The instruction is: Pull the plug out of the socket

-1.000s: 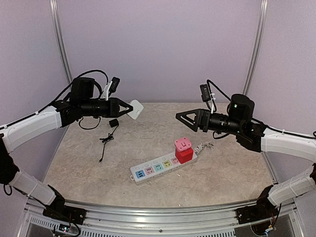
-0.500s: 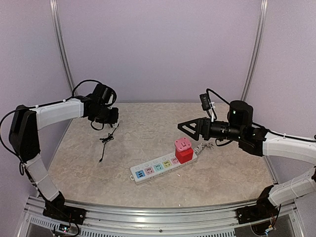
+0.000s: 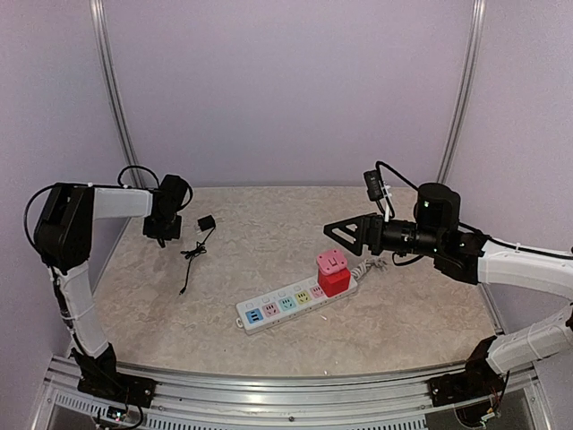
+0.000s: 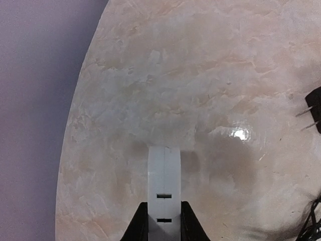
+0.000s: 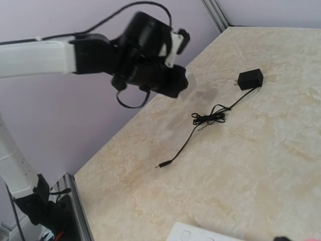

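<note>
The socket, a long white power strip with pastel outlet faces, lies in the middle of the table. A red plug with a pink top stands in its right end. My right gripper is open and empty, a little above and behind the plug; its fingers do not show in the right wrist view, only the strip's corner. My left gripper is at the far left by the wall, pointing down. It is shut on a small flat white square piece, held edge-on just above the table.
A black adapter with a thin black cable lies at the left, close to my left gripper; its prongs show in the left wrist view. The strip's white cord trails right. The purple wall and table edge are close on the left.
My left arm has swung back from mid-air to the far left by the wall and turned downward, still holding the white piece. My right gripper has dropped slightly toward the plug.
</note>
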